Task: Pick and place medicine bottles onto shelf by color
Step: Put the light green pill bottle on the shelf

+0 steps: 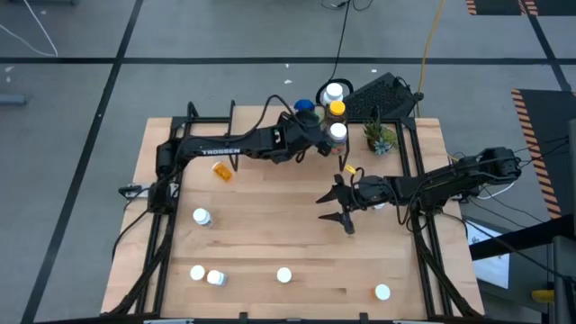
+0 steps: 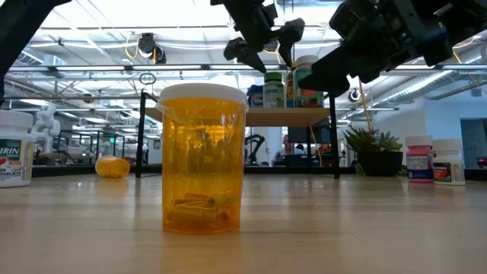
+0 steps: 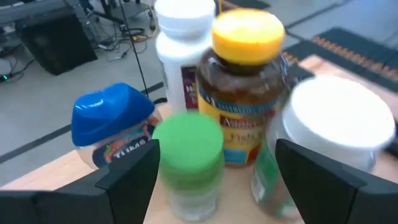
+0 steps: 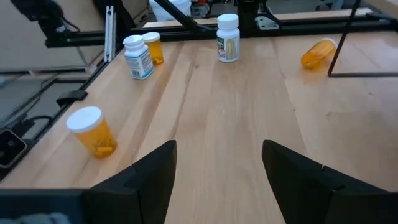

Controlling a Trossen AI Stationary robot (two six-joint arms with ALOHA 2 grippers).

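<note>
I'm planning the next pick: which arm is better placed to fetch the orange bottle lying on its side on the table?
Probably left. The left end effector is busy at the shelf, open around a green-capped bottle, but the tipped orange bottle lies beside that arm. The right end effector hangs open, farther off.

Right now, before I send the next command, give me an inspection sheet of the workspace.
Surface: wooden table, mostly bare in the middle.
Job's things: five bottles on the shelf; loose bottles on the table, one orange bottle lying down.
Clutter: potted plant beside the shelf.
Grippers: left gripper open around the green-capped bottle on the shelf; right gripper open above the table, empty.
Cables: black and yellow cables on the floor behind.
Surroundings: nothing seen moving; no people.
</note>
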